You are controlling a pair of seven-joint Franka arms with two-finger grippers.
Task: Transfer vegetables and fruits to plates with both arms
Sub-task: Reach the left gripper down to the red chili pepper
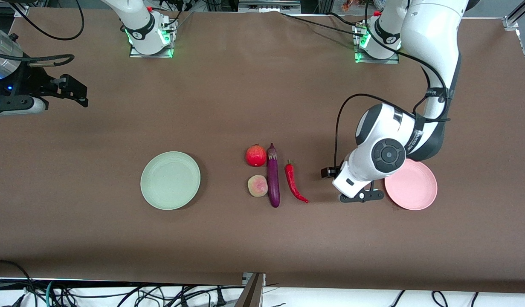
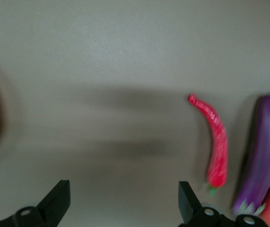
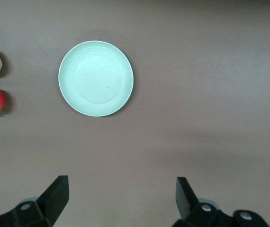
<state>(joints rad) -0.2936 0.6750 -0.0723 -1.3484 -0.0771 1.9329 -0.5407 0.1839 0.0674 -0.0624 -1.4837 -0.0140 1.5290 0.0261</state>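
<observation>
The purple eggplant [image 1: 273, 175] lies mid-table, with the red pomegranate [image 1: 256, 155] and the peach [image 1: 257, 186] beside it toward the right arm's end. The red chili [image 1: 294, 183] lies beside it toward the left arm's end. The green plate [image 1: 170, 180] and the pink plate [image 1: 411, 184] are both empty. My left gripper [image 1: 360, 196] hangs open and empty over bare table between chili and pink plate. Its wrist view shows its open gripper [image 2: 124, 201], the chili [image 2: 216, 142] and the eggplant [image 2: 263, 156]. My right gripper [image 1: 72, 90] is open and empty, high over the right arm's end. Its wrist view shows its open gripper [image 3: 122, 198] and the green plate [image 3: 96, 78].
A brown cloth [image 1: 245, 238] covers the table. The arm bases [image 1: 150, 38] [image 1: 375, 42] stand along the edge farthest from the front camera. Loose cables [image 1: 117, 294] lie past the nearest edge. The left arm's elbow [image 1: 388, 145] overhangs part of the pink plate.
</observation>
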